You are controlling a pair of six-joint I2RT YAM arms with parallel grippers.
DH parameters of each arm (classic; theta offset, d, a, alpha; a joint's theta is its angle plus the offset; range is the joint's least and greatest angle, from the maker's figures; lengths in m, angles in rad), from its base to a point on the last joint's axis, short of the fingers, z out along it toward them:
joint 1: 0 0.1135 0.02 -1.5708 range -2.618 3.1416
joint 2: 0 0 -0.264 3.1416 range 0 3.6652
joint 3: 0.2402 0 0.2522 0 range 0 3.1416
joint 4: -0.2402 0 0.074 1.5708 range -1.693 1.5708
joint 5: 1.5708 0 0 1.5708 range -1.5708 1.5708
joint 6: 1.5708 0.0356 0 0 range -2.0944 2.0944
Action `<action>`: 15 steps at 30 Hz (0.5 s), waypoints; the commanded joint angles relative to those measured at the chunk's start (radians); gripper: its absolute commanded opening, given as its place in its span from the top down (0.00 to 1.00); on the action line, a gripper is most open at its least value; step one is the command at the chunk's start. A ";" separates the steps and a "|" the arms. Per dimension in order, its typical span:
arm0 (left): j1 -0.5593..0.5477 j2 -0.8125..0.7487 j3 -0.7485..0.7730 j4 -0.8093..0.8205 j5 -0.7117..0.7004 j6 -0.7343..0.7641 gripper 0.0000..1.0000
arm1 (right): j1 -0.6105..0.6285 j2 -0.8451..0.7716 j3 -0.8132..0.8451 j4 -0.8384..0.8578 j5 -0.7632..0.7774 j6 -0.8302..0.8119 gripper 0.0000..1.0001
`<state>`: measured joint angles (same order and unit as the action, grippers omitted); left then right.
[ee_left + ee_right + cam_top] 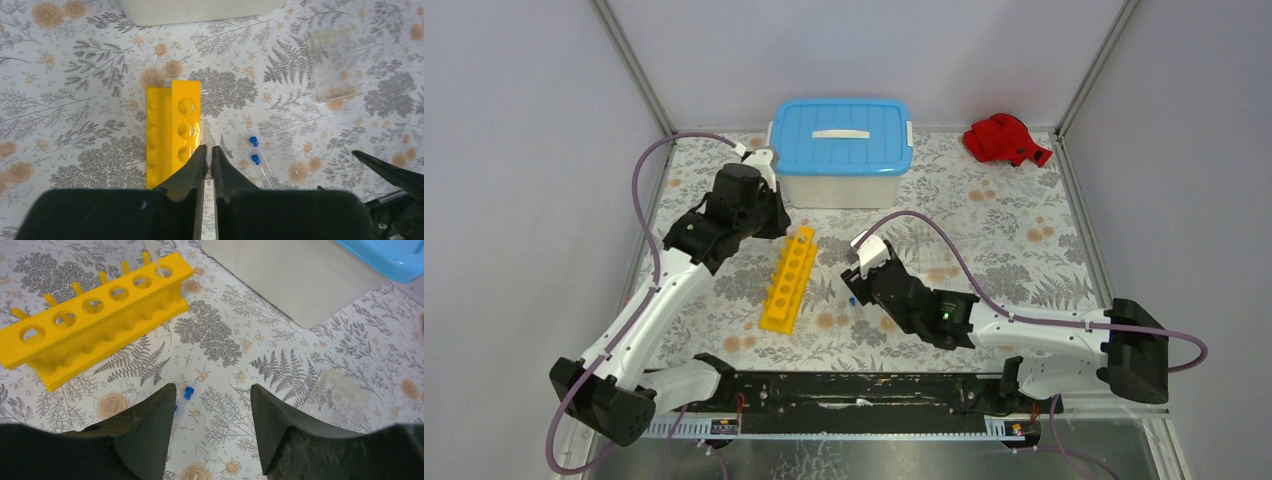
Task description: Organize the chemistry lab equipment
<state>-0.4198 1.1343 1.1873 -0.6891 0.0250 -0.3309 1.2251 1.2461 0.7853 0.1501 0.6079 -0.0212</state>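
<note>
Rack (789, 278): stands holes-up on the table (1024, 260), between the two arms and in front of the tub (841, 185), its long side running near to far.
Left gripper (209, 159): over the rack's far end, fingers pinched almost together on the held tube (205, 132).
Held tube: thin and clear, slanting down to the end hole nearest the tub. Its lower tip is at that hole, but how deep it sits cannot be told.
Loose tubes (256, 159): two, blue-capped, lying side by side on the table just to the right of the rack.
Right gripper (212, 390): jaws wide apart and empty, hovering right above the loose tubes.
Clear piece (340, 387): on the table further right, apart from the rest; what it is cannot be told.
Step, judged: seating one tube while the next pick is lined up.
Risk, release: if the left gripper lets go before the held tube is seated, its slant would likely tip it out and let it roll.
Risk, pressing: pushing a slanted tube down could catch the hole's rim and shove the light rack askew.
Risk, pick: with the loose tubes this close together, the right gripper may trap both or flick one away.
Risk, arms: both work near the same end, so a carry to the rack could bring them into contact.
</note>
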 commanded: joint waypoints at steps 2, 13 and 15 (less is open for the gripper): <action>-0.046 0.009 0.026 -0.018 -0.161 0.042 0.97 | 0.006 0.004 -0.016 0.088 0.081 0.017 0.36; -0.070 0.017 0.022 -0.043 -0.195 0.053 0.99 | 0.007 0.028 -0.027 0.095 0.081 0.017 0.35; -0.074 0.018 0.019 -0.045 -0.195 0.052 0.99 | 0.007 0.031 -0.029 0.096 0.082 0.017 0.34</action>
<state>-0.4820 1.1496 1.1877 -0.7200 -0.1394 -0.2958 1.2251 1.2762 0.7555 0.1902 0.6476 -0.0193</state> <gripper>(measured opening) 0.118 0.655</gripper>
